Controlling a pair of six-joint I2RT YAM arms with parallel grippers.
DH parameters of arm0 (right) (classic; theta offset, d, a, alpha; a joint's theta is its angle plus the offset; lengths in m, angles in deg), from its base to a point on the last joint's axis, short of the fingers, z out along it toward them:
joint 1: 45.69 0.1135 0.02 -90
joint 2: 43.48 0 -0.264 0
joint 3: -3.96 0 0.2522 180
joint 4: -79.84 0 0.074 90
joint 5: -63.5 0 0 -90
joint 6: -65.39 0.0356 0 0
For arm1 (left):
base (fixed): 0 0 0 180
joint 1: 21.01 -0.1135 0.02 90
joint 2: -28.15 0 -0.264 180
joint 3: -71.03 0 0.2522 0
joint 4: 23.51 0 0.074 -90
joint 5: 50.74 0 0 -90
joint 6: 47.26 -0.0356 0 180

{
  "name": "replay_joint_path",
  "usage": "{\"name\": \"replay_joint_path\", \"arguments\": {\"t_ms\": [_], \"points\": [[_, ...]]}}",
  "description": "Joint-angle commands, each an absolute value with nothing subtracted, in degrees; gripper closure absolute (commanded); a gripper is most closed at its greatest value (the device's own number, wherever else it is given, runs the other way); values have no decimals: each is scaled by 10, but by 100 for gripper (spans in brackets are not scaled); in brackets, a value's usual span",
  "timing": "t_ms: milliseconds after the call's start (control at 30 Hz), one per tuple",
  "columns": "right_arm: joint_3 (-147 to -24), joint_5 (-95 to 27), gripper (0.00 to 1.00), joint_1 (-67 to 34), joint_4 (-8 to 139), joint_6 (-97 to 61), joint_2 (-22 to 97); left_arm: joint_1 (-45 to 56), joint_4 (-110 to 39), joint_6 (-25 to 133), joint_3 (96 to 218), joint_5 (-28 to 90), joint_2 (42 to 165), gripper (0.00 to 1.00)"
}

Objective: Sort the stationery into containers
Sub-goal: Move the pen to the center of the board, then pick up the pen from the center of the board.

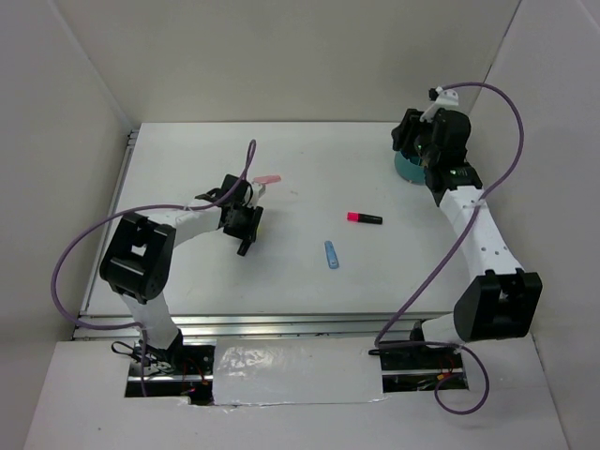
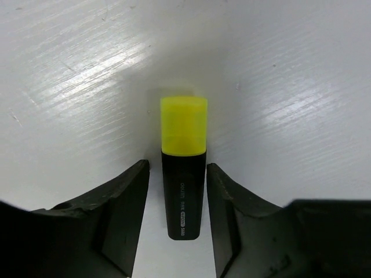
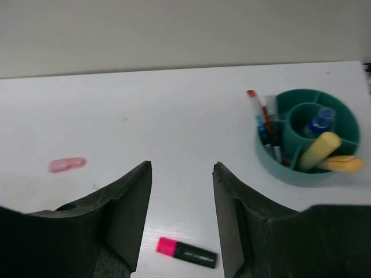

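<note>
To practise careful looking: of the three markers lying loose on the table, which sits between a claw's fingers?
The yellow-capped black marker, flanked by the left claw. The pink-capped marker and the blue one lie alone.

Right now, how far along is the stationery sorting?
Done: the teal organiser holds a yellow marker, an orange marker, a blue pen and red-tipped pens.
In hand: the left gripper has open jaws straddling a yellow highlighter on the table, not yet clamped. The right gripper is open and empty.
Left: the pink-black highlighter, the blue marker and the pink eraser.
</note>
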State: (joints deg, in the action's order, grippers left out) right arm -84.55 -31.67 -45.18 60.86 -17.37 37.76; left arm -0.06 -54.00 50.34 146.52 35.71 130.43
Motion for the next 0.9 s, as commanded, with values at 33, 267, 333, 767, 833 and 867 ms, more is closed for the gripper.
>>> {"name": "replay_joint_path", "arguments": {"t_ms": [33,267,333,767,833,867], "points": [[-836,-345,45,-398,583,-131,333,2,-578,513,1438,389,1326,46],[-841,-380,31,-334,526,-18,348,-1,-559,512,1402,336,1270,74],[-849,-395,30,-323,514,7,365,0,-542,515,1405,311,1238,77],[-872,-504,29,-235,546,134,427,70,-526,577,1503,248,1051,80],[-878,-534,29,-221,561,136,437,82,-534,586,1519,247,1051,81],[-879,-539,29,-218,565,136,439,85,-537,592,1525,247,1051,81]]}}
